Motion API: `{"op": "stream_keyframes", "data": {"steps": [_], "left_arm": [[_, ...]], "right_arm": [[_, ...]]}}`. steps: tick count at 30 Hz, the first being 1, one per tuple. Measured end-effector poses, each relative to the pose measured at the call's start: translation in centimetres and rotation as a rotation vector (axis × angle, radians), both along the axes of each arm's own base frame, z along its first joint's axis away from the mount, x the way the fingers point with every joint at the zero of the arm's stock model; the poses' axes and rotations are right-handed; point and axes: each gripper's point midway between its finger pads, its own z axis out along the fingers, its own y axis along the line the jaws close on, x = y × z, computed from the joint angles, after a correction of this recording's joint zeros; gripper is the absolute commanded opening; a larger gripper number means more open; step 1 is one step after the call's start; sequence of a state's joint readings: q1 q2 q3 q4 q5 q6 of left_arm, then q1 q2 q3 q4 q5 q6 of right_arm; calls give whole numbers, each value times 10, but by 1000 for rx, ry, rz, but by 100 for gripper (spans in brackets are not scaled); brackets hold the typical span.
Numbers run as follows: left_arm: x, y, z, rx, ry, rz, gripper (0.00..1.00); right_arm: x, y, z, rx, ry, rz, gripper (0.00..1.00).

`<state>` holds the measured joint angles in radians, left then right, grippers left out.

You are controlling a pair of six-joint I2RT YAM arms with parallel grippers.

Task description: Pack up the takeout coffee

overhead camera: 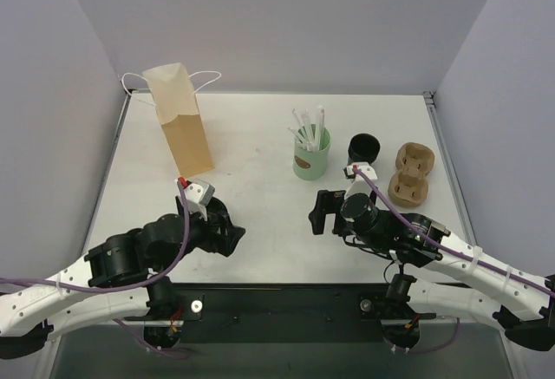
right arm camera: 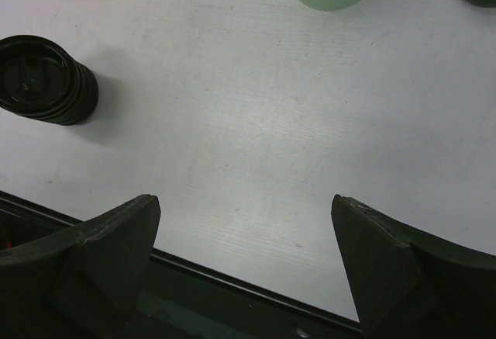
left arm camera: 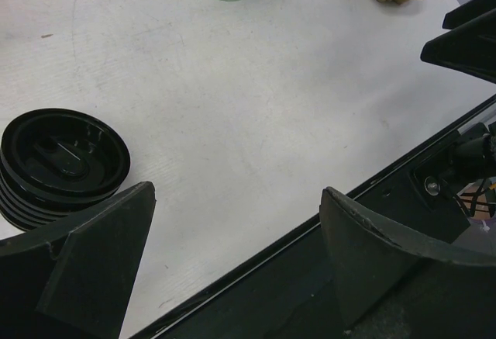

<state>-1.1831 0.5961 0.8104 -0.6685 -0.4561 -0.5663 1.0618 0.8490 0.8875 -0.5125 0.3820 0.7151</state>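
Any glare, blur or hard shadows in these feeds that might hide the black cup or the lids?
Top external: even, soft light, sharp, no glare, though the black cup shows little detail. Left wrist: lid stack crisp, with faint sheen on its ridges. Right wrist: the stack throws a soft shadow to its right; the cup is cropped at the top right corner.

Soft, even light from above keeps the white table (overhead camera: 260, 162) bright, the lid stack (right arm camera: 46, 79) throws only a faint shadow to its right, and the dark fingers (left arm camera: 85, 269) look slightly blurred up close in the 2 wrist views.
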Motion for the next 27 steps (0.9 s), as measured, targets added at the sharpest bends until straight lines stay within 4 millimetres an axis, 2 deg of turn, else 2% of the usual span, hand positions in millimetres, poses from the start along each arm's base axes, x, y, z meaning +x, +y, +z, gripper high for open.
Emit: {"op": "stream_keyframes", "data": {"steps": [7,10,13,14,16,19,20,22,25,27], "left_arm": [[1,6,-6,4,-10,15,97],[3,8,-9,15,-19,22,97],[4,9,-9,27,-28,25,97],[4,9,-9,28,-29,25,97],[4,10,-9,32,-30,28,97],[4,11,-9,33,-32,29,97],[3,11,-9,33,-34,28,97],[-1,12,-9,34,-37,20,96],[-8,13,-10,32,-39,10,96],[-14,14,-11,40,-42,0,96]], "right_arm": [[0,-3,-2,-7,11,-17,97],[6,-6,-1,-42,-2,-43,93],[22,-14,11,-103,-51,-92,82],[30,-19,18,-122,-69,-123,75],[53,-36,32,-156,-98,-211,71],[86,-72,51,-195,-122,-364,61],[96,-86,56,-211,-119,-412,54],[117,-111,67,-230,-114,-497,51],[145,-141,68,-248,-75,-582,46],[161,-154,59,-259,-26,-602,42]]}}
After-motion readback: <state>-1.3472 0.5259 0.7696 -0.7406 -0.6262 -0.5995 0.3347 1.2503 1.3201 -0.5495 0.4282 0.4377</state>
